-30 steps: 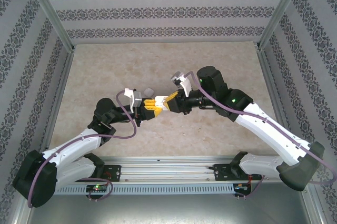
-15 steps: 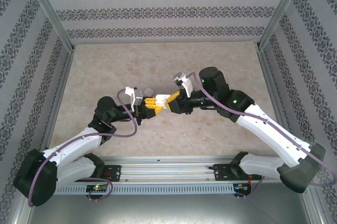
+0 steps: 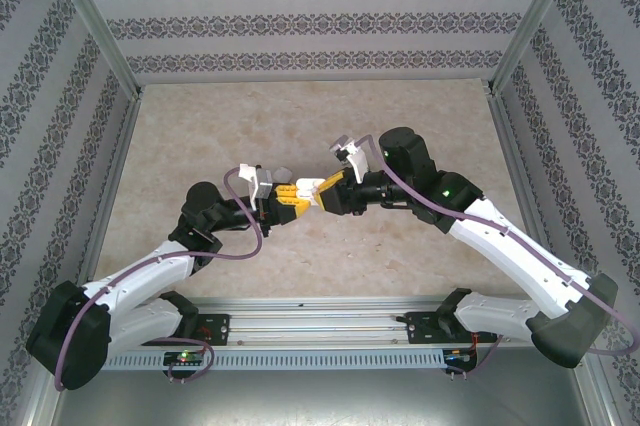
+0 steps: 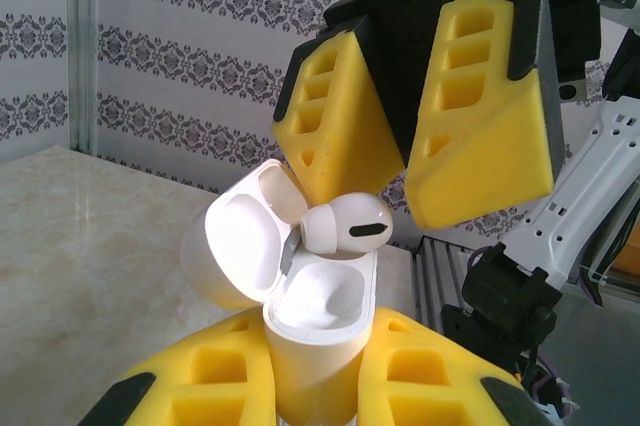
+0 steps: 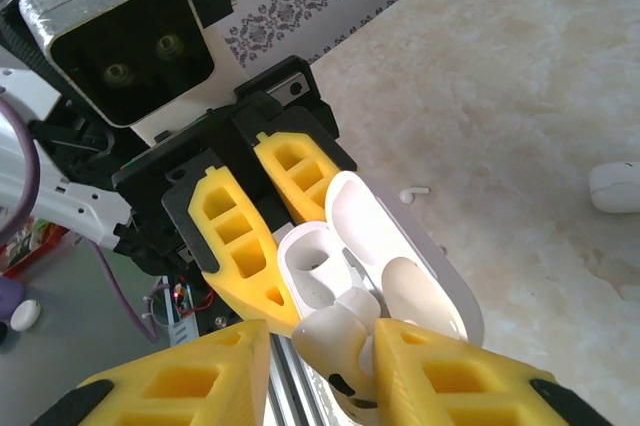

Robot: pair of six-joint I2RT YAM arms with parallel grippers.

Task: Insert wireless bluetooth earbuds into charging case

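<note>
- The left gripper (image 4: 315,371) is clamping the body of the charging case (image 4: 320,321) from both sides, holding it upright in the air over the middle of the table (image 3: 300,126), with its lid (image 4: 245,246) hinged back to the left.
- The right gripper (image 4: 410,196) is reaching in from the right, its jaws standing apart just above the case mouth.
- One earbud (image 4: 345,228) is sitting at the rim of the open case, bud end still proud of its well, touching the tip of one right finger and free of the other.
- Judging by this, the seating step is under way: the earbud is being released into its well and is not yet fully down.
- The next move is calling for a gentle downward nudge on the bud, or a clean retreat up and to the right, without knocking the piece back out or tilting the case.
- A second earbud (image 5: 415,191) is lying on the table farther off, and another white case (image 5: 615,186) is resting at the right edge of the right wrist view; both are waiting.
- Against the earlier overhead frames, the two arms are meeting at nearly the same spot; the left wrist is sitting practically where it was.
- Any widening of the right jaws is too fine to read from overhead.
</note>
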